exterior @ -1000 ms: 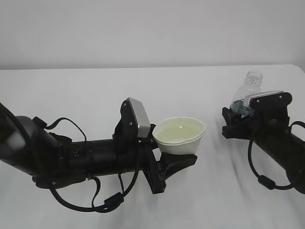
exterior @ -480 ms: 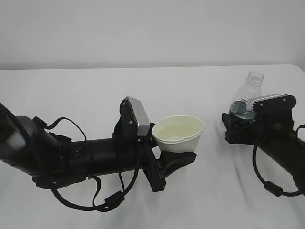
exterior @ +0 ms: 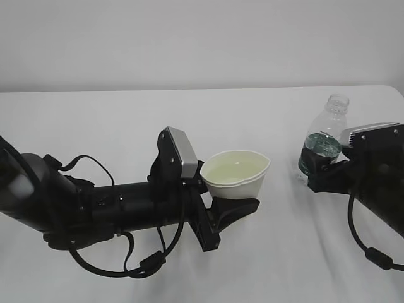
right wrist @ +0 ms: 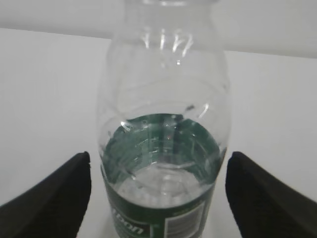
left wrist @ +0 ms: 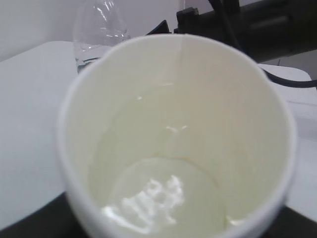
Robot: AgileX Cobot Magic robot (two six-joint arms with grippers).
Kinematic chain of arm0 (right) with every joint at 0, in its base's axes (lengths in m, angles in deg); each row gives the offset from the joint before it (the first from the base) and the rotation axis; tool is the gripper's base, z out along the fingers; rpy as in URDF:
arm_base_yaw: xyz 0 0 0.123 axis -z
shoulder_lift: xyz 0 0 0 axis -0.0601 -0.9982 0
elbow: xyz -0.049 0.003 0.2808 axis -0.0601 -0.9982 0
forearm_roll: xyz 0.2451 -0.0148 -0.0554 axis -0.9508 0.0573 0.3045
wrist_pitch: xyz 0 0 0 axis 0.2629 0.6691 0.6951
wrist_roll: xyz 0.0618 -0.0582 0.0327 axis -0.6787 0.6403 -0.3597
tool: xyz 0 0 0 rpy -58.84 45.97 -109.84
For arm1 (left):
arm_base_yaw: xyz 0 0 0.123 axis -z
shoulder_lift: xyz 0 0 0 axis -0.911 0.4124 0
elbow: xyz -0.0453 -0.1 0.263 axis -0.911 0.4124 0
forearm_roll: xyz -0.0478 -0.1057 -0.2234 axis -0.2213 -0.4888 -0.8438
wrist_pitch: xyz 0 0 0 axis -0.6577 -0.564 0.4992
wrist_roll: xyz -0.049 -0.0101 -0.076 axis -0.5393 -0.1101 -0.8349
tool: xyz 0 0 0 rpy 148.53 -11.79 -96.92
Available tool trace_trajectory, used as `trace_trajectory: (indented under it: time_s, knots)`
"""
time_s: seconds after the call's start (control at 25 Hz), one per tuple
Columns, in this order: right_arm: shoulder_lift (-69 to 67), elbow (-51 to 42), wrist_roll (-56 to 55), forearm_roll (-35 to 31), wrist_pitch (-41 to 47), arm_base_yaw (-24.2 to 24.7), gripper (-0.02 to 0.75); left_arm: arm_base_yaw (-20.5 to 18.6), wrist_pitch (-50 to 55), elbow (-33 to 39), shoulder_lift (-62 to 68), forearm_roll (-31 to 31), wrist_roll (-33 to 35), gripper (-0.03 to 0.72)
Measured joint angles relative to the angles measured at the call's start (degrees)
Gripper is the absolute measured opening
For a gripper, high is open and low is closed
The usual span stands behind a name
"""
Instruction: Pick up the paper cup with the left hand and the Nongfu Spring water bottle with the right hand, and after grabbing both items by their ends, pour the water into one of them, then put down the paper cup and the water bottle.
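My left gripper (exterior: 231, 203) is shut on the lower part of the white paper cup (exterior: 235, 173), which it holds upright near the table's middle. In the left wrist view the paper cup (left wrist: 173, 124) fills the frame, with a shallow pool of clear water (left wrist: 158, 198) at its bottom. The Nongfu Spring water bottle (exterior: 324, 134) stands upright and uncapped on the table at the right. My right gripper (exterior: 320, 172) is open just right of it. In the right wrist view the bottle (right wrist: 163, 148) stands between the spread black fingers (right wrist: 54, 198), apart from both, with a little water inside.
The white table (exterior: 95, 120) stretches left and back behind both arms. My left arm (exterior: 95, 208) lies low across the front left. The table's right edge (exterior: 394, 91) is close behind the bottle.
My right gripper let go of the bottle and drew back to the right, leaving it standing on the table. The cup in my left gripper stayed in place.
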Motion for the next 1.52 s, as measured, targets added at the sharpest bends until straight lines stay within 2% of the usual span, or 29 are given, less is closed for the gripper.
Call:
trace_trajectory:
  time_s: [0.36,0.92,1.52]
  knots:
    - [0.9,-2.6,-2.6,0.8,0.0,0.0,0.647,0.0,0.0,0.0,0.0,-2.0,1.6,0.429]
    - [2.8,-5.5,-2.9,1.7,0.0,0.0,0.629,-0.2,0.1,0.0,0.0,-8.4,3.6,0.429]
    - [2.8,-5.5,-3.3,2.1,0.0,0.0,0.602,-5.2,0.1,0.0,0.0,-9.4,3.7,0.429]
